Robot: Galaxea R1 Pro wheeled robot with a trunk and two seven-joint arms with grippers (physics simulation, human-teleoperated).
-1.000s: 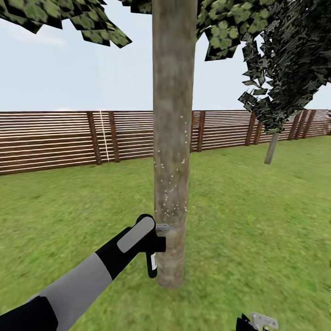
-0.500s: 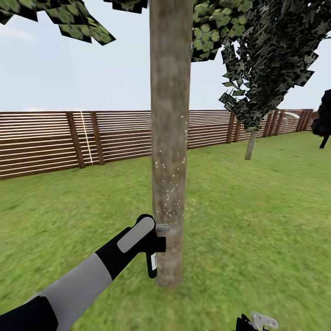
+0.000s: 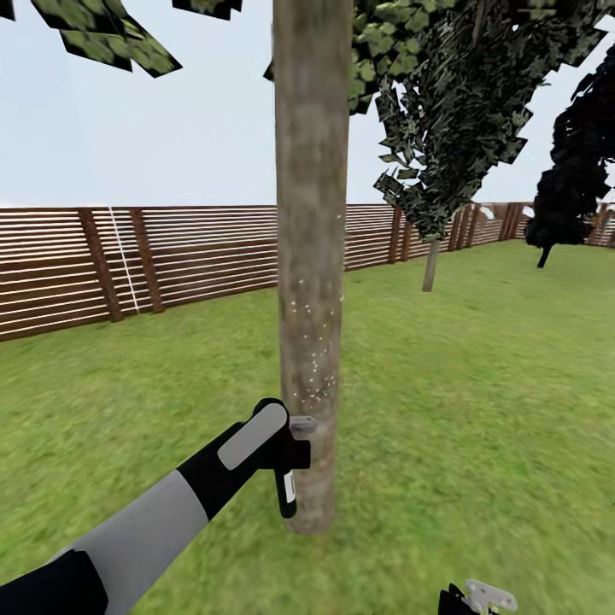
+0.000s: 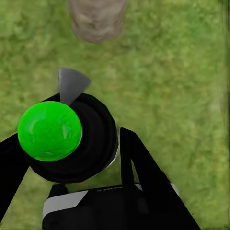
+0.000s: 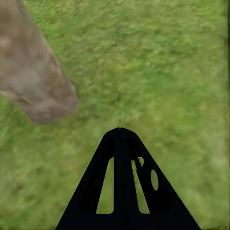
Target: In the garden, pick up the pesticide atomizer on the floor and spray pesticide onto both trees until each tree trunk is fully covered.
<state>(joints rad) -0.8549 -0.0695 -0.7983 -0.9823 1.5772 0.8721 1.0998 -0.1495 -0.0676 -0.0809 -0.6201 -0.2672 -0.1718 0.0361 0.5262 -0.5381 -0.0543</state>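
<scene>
One trunk (image 3: 312,256), speckled with spray, sits just ahead of the left gripper (image 4: 72,143) clenching the atomizer (image 4: 50,132); view has swung since earlier, revealing more of the dark tree (image 3: 431,265); right gripper (image 5: 120,139) pressed closed, empty.

Two broad-leaved trees stand on the lawn, one trunk (image 3: 312,256) close up and one trunk (image 3: 430,266) far back by the fence, along with one dark cypress-like tree (image 3: 571,171). One slatted wooden fence (image 3: 171,256) rings the grass. One atomizer (image 4: 67,139) with a single green cap appears. Two robot arms show, one left hand (image 3: 286,457) and one right hand (image 5: 122,182).
</scene>
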